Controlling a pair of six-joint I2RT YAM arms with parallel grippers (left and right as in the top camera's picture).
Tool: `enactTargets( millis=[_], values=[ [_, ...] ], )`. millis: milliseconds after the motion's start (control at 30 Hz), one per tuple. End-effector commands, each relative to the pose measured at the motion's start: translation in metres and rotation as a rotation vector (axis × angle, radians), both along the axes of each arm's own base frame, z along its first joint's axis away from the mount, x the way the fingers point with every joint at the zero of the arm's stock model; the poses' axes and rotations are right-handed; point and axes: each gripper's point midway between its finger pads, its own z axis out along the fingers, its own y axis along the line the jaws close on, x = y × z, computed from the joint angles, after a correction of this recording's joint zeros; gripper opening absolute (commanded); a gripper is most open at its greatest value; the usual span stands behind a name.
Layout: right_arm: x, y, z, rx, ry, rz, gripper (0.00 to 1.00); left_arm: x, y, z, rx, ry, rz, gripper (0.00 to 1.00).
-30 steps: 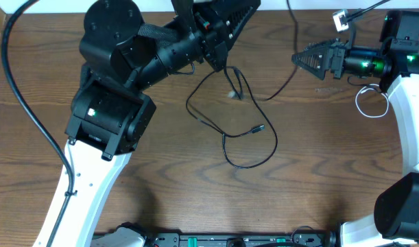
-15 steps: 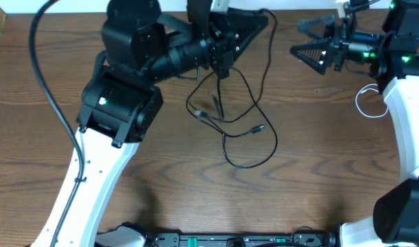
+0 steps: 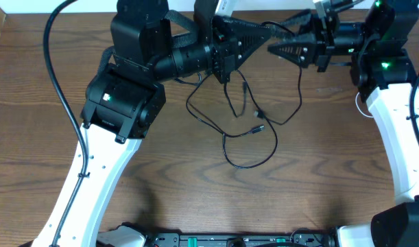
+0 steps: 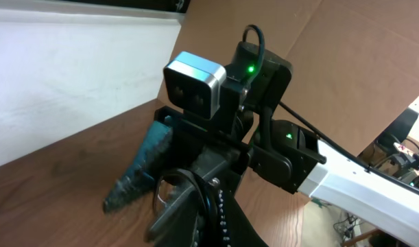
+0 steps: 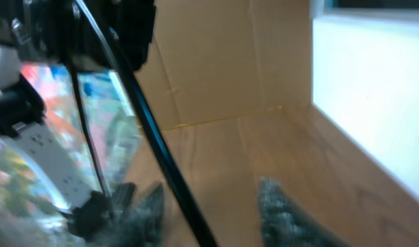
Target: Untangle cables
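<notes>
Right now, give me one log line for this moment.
left gripper: shut on black cable | right gripper: open around it | lower loop rests on table

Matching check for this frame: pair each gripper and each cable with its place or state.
1 left gripper
2 right gripper
3 black cable
4 white cable

A far right, partly hidden
B fingers apart, a black cable between them
C shut, holding a cable up
D partly lifted, the rest looped on the table

Pairs: 1-C, 2-B, 3-D, 4-A
</notes>
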Motion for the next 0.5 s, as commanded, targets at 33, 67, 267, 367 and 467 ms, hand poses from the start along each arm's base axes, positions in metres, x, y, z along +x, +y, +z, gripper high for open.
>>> enactTargets(
  millis=[33, 67, 267, 367, 467],
  values=[
    [0.003, 0.005, 0.004, 0.000, 0.036, -0.035, 0.01, -0.003, 0.001, 0.007, -0.014, 0.001, -0.014, 0.07],
    [0.006, 0.005, 0.004, 0.000, 0.052, -0.051, 0.01, -0.003, 0.001, 0.007, -0.014, 0.001, -0.014, 0.07],
    [0.047, -0.013, 0.003, 0.024, 0.204, -0.295, 0.01, -0.003, 0.001, 0.007, -0.014, 0.001, -0.013, 0.09],
    [0.066, -0.036, 0.006, 0.049, 0.254, -0.409, 0.01, -0.003, 0.001, 0.006, -0.012, 0.003, -0.009, 0.21],
    [0.084, -0.073, 0.013, 0.089, 0.306, -0.534, 0.01, -0.003, 0.001, 0.006, -0.011, 0.007, -0.009, 0.33]
  ],
)
